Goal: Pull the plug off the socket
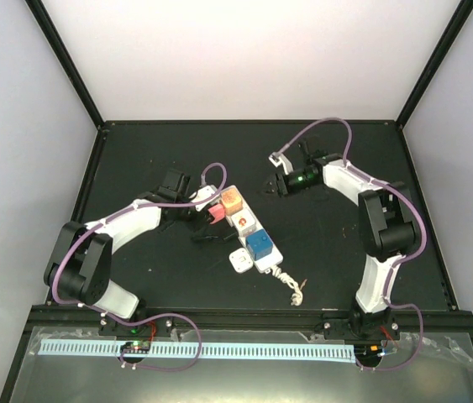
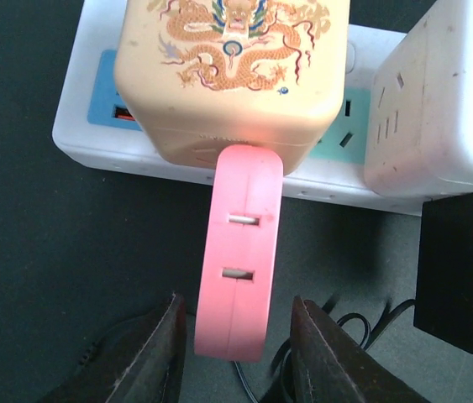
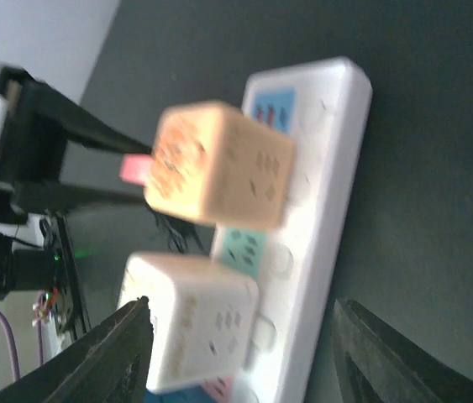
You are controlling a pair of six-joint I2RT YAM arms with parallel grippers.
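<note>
The socket is a long white power strip (image 1: 271, 262) lying diagonally mid-table; it also shows in the left wrist view (image 2: 85, 126) and the right wrist view (image 3: 328, 168). A cream dragon-print cube (image 2: 232, 67) sits on it, with a pink plug (image 2: 238, 252) stuck in the cube's side. The pink plug also shows in the top view (image 1: 216, 212). My left gripper (image 2: 236, 302) is open, its fingers on either side of the plug's free end without touching it. My right gripper (image 1: 270, 185) is open and empty over bare table to the right of the strip.
A white cube (image 1: 243, 222) and a blue cube (image 1: 260, 245) also sit on the strip. A small white adapter (image 1: 240, 262) lies beside it. The bundled white cord (image 1: 291, 287) trails at its near end. A black block (image 2: 459, 269) and a thin black cable (image 2: 354, 323) lie beside the plug.
</note>
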